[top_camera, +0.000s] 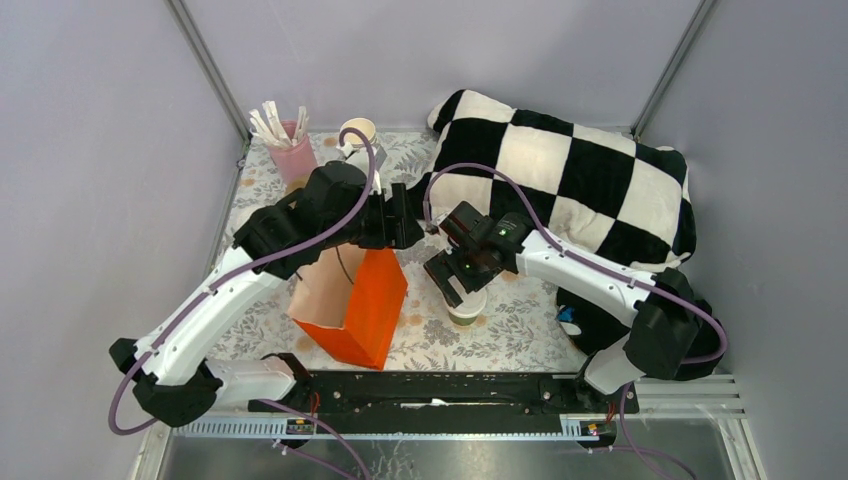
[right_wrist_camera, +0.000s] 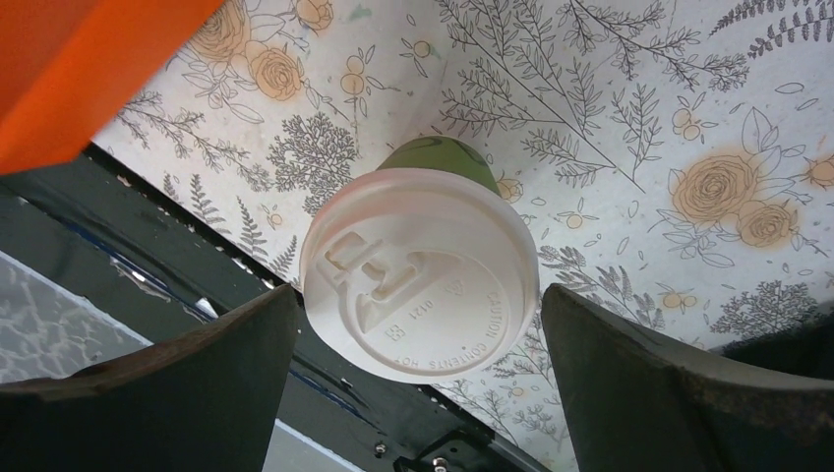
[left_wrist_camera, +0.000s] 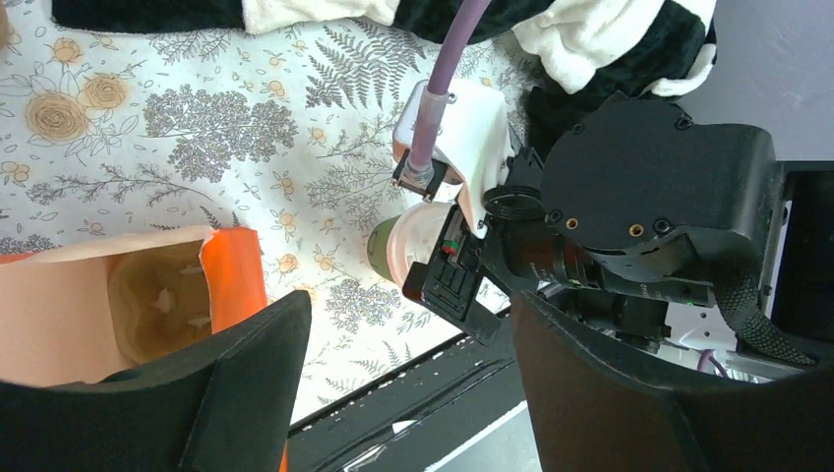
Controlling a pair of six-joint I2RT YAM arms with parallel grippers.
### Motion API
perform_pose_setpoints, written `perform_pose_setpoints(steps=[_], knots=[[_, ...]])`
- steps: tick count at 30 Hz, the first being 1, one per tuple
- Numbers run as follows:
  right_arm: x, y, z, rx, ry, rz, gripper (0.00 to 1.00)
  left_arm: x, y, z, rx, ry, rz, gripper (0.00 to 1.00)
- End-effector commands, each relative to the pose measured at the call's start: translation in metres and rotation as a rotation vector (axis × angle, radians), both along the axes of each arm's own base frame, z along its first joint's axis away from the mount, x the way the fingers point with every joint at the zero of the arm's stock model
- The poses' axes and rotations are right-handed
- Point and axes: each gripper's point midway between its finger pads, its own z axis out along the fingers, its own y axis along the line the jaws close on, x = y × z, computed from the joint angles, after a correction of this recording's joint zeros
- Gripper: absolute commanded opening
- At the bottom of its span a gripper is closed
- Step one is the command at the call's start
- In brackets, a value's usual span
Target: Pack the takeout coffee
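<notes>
The takeout coffee (right_wrist_camera: 423, 285), a green cup with a white lid, stands upright on the floral cloth near the table's front edge (top_camera: 468, 308). My right gripper (right_wrist_camera: 418, 393) hovers just above it, open, with one finger on each side of the lid and not touching it. The orange paper bag (top_camera: 352, 300) stands open to the left of the cup. My left gripper (left_wrist_camera: 413, 393) is open and holds nothing, above the bag's right upper edge (top_camera: 408, 226). In the left wrist view the cup (left_wrist_camera: 391, 246) is partly hidden behind the right gripper, and the bag's mouth (left_wrist_camera: 118, 305) is at the left.
A black-and-white checkered pillow (top_camera: 570, 180) fills the back right. A pink holder with sticks (top_camera: 291, 145) and stacked cups (top_camera: 358, 132) stand at the back left. A black rail (top_camera: 440, 385) runs along the front edge, close to the cup.
</notes>
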Motion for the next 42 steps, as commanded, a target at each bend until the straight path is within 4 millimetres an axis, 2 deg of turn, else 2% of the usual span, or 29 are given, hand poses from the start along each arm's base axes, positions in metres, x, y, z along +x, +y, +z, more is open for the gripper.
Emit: perform_pose_setpoints(steps=[1,5,10,13,17,20,22,24,29,33,35,36,38,40,42], knots=[[0.005,0.006,0.011,0.061,-0.045,-0.066,1.00,-0.001,-0.011,0.027,-0.045,-0.055,-0.070,0.81],[0.005,0.005,0.015,0.066,-0.051,-0.058,1.00,-0.020,-0.040,0.071,-0.235,-0.058,-0.210,0.86],[0.002,0.002,0.016,0.041,-0.039,-0.047,1.00,-0.028,-0.036,0.126,-0.326,-0.142,-0.228,0.88],[0.003,0.003,0.018,0.055,-0.043,-0.050,1.00,-0.026,-0.017,0.144,-0.302,-0.185,-0.153,0.85],[0.001,0.003,0.017,0.059,-0.036,-0.056,1.00,-0.015,0.043,0.149,-0.216,-0.212,0.133,0.82],[0.000,0.003,0.016,0.057,-0.033,-0.057,1.00,-0.021,0.097,0.140,-0.174,-0.187,0.365,0.81],[0.001,0.002,0.017,0.058,-0.040,-0.056,1.00,-0.031,0.130,0.123,-0.166,-0.136,0.515,0.80],[0.002,0.002,0.017,0.057,-0.045,-0.053,1.00,-0.042,0.149,0.102,-0.163,-0.085,0.600,0.79],[0.003,0.004,0.017,0.056,-0.048,-0.046,1.00,-0.054,0.162,0.055,-0.127,0.005,0.668,0.79],[0.003,0.004,0.016,0.055,-0.045,-0.036,1.00,-0.047,0.153,0.026,-0.033,0.037,0.644,0.79],[0.004,0.003,0.016,0.049,-0.052,-0.034,1.00,-0.040,0.144,0.014,0.018,0.054,0.628,0.67],[0.005,0.002,0.016,0.044,-0.055,-0.034,1.00,-0.035,0.140,0.011,0.033,0.051,0.623,0.58],[0.005,0.002,0.018,0.044,-0.056,-0.034,1.00,-0.021,0.132,0.008,0.068,0.025,0.614,0.33],[0.005,0.002,0.020,0.052,-0.060,-0.039,1.00,-0.008,0.131,0.008,0.126,0.002,0.621,0.14],[0.005,0.004,0.023,0.067,-0.060,-0.051,1.00,0.006,0.131,0.004,0.195,-0.010,0.612,0.01]])
